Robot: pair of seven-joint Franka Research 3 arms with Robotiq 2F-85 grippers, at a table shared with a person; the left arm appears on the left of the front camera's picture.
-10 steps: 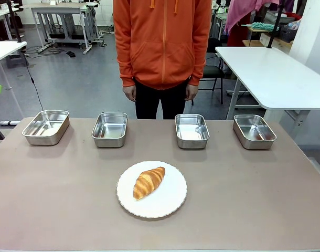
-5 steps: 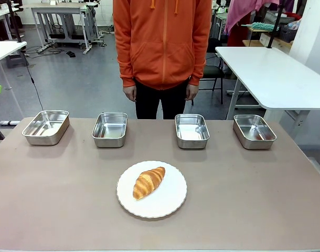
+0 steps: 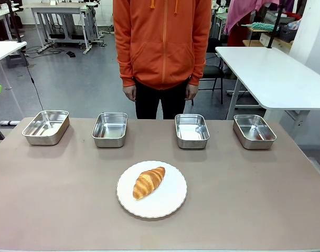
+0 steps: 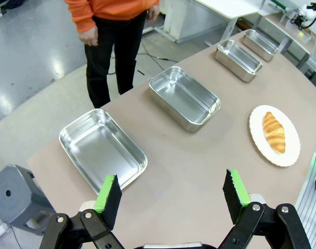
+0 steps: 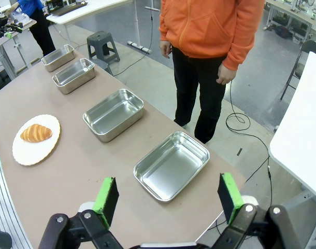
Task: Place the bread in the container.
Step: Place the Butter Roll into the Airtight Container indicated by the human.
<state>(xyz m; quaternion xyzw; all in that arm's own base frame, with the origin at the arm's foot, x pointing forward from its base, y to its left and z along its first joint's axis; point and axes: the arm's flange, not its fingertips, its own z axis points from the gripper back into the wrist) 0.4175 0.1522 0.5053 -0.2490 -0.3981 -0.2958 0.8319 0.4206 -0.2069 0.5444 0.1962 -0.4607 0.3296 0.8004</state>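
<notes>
Centrally on plate (image 3: 170, 202), bread (image 3: 148, 182), well short of pans (image 3: 108, 142); left fingers (image 4: 106, 191), right fingers (image 5: 107, 193) wide apart, empty.

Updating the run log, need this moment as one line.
phase: pre-grasp | bread: on plate | pans: four, empty | left gripper: open, empty | right gripper: open, empty | person: standing

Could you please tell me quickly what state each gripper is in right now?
Left gripper: open, holding nothing.
Right gripper: open, holding nothing.
</notes>
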